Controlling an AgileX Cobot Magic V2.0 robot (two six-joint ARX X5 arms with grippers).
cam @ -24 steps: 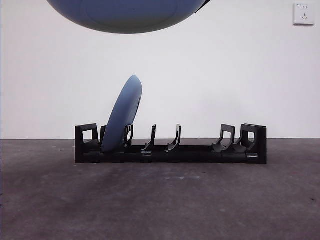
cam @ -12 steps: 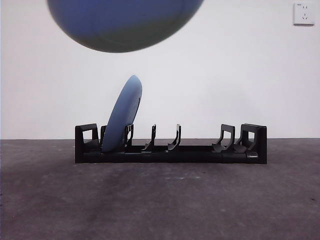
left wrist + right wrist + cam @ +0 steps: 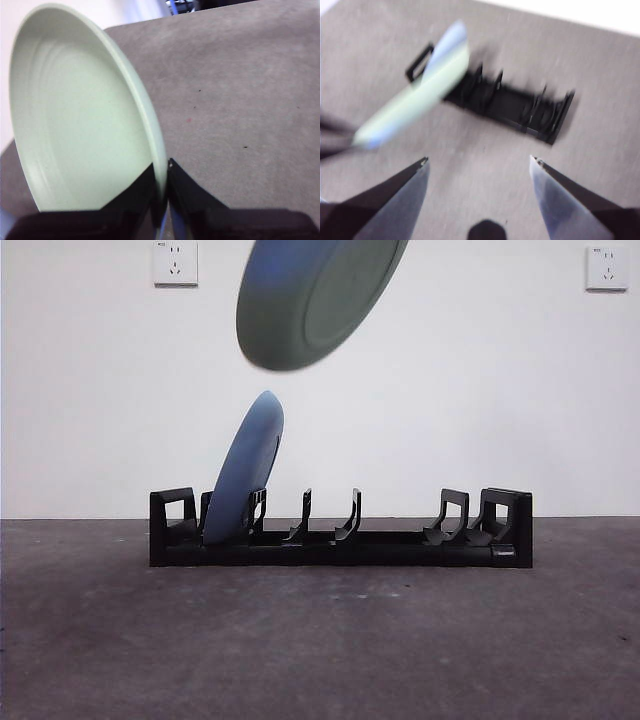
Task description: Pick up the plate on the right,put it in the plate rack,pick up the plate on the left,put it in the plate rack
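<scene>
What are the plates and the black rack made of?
Green plate, held by the left gripper: smooth and matte, maybe plastic or glazed ceramic; I can't tell. Blue plate in the rack looks the same. Plate rack: likely moulded black plastic, slightly shiny with blocky ends.

1. Black plastic plate rack (image 3: pixel 340 530).
2. Plain blue plate (image 3: pixel 245 470) in the rack, no pattern.
3. Pale green plate (image 3: pixel 75 115), looking grey-green from the front, with faint concentric rings inside.
4. Mottled dark grey table (image 3: pixel 320 640).
5. White wall (image 3: pixel 480 390) with white sockets (image 3: pixel 175 262).
6. Black left gripper (image 3: pixel 161 187) and right gripper (image 3: pixel 479 162).
</scene>
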